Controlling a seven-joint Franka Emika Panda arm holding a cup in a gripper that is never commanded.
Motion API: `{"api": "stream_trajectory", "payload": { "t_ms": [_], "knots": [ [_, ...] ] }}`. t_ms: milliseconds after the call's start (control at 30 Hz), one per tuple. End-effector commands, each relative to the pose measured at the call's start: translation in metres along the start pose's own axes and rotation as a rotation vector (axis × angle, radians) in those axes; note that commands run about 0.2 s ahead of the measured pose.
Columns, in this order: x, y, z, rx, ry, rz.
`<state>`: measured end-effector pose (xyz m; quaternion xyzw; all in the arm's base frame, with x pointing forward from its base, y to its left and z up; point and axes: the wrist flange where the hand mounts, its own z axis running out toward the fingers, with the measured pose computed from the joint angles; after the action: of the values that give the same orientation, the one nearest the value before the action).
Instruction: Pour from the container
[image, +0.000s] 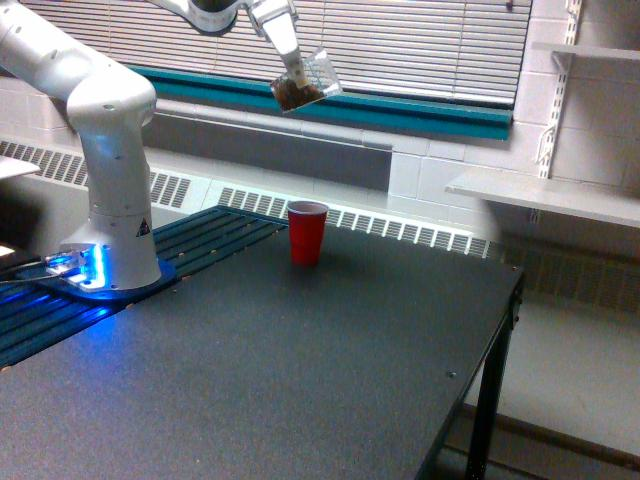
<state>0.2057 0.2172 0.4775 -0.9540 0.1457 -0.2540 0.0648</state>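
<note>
Far left of frame: blue-lit arm base (85, 268) sat on a dark slatted strip (150, 262) along the table's left edge, glow spilling onto the slats. White Franka arm (108, 120) rose from it, elbow at upper left, wrist cut off by the top edge. Gripper (292, 72) hung at top centre-left, fingers angled down toward the exterior view's right and closed against the clear cup (303, 84); the contact itself was too small to resolve, but the cup was off any surface and carried by the claw. Cup was tilted, flared rim toward the exterior view's right and slightly up, brown granular fill (295, 95) bunched in the lower end. It sat in front of the window blinds (420, 40), just above the teal sill band (400, 110), high above the table. Below and slightly right of it: red plastic cup (307, 232), upright, on the black tabletop (300, 370) near the back edge, well apart from the clear cup. Radiator grille (400, 228) ran behind the table. Right side: white wall shelves (560, 195) on slotted rails, table's back-right leg (482, 420) at lower right.
</note>
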Motion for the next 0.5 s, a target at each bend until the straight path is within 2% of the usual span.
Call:
{"api": "stream_trajectory", "payload": {
  "t_ms": [33,500],
  "knots": [
    [-0.016,-0.007,0.001,0.001,-0.035,0.057],
    [-0.028,-0.014,0.013,-0.015,-0.125,0.108]
  ]
}}
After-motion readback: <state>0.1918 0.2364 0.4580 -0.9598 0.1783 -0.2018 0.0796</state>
